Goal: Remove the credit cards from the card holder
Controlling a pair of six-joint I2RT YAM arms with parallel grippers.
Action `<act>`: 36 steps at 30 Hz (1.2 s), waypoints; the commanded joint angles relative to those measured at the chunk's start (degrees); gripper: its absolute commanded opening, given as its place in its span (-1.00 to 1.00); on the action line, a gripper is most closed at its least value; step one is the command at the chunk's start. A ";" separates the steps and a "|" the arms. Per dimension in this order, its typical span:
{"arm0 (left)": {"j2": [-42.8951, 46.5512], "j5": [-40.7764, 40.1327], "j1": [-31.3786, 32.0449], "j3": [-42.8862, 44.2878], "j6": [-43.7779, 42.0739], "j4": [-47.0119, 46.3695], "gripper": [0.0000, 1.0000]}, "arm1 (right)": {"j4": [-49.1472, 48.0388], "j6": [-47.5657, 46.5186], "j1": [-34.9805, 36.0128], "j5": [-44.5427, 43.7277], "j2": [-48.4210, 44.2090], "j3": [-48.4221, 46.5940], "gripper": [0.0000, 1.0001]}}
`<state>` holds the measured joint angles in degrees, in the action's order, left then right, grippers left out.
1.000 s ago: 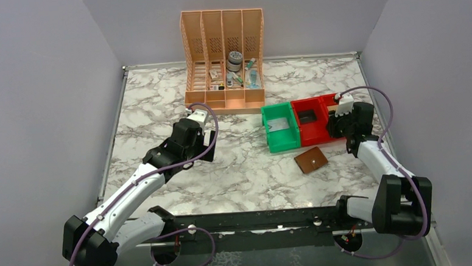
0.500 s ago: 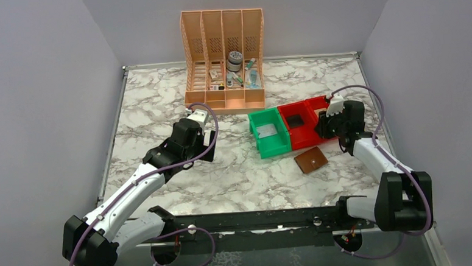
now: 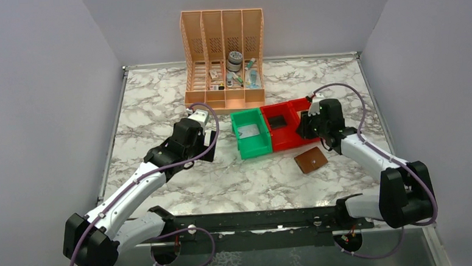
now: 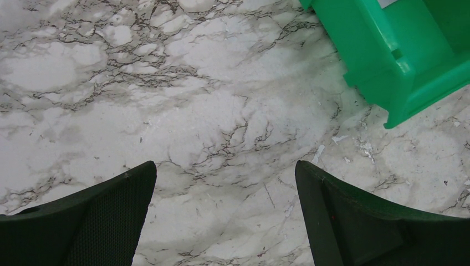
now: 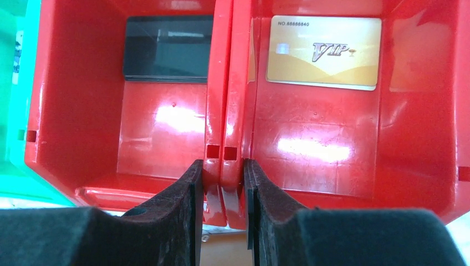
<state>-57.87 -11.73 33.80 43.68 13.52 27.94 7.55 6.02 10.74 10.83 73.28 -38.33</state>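
Presently the right gripper [image 5: 221,183] is found pinched narrow on the doubled wall where the two red bins [image 5: 227,83] meet, both walls taken between the pads; a gold card [image 5: 323,52] is seen flat on the floor of one bin, a dark flat stack [image 5: 168,55] in the other, whether cards cannot be told; the green bin [image 3: 251,145] is set against the red pair; the card holder [image 3: 311,160] lies flat on the marble table [image 4: 166,111], apart from the bins and just beside the right forearm, apparently closed, its contents hidden; the left gripper [image 4: 224,183] is held spread wide over bare marble, nothing between the fingers, the green bin's corner just ahead. Risks as judged: the grip is shared across two separate bins, so a tilt or quick pull could let one wall slip and the bins part or tip, and the gold card would be spilled; a leftward push would be passed to the green bin, which could be driven into the idle left gripper; the holder could be swept by the forearm or its cable, being so close; with the grasp spent on bins, any cards left in the holder are not being reached.
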 commanded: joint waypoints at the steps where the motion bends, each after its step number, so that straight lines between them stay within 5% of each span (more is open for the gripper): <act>1: -0.05 0.58 -0.40 0.53 -0.07 -0.92 0.98 | -2.26 11.31 4.16 -4.10 1.19 -1.55 -0.64; 25: -0.10 0.20 -0.93 0.44 0.02 -0.91 0.98 | 2.76 24.54 25.98 -20.88 13.17 -10.68 -0.62; 36: 0.01 -0.26 -1.02 0.44 0.00 -0.79 0.98 | 6.18 26.80 28.88 -23.49 15.14 -14.25 -0.35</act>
<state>-58.17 -11.75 33.06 43.68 13.52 27.94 11.40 29.85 38.68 -12.47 86.98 -50.04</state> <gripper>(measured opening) 0.991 0.303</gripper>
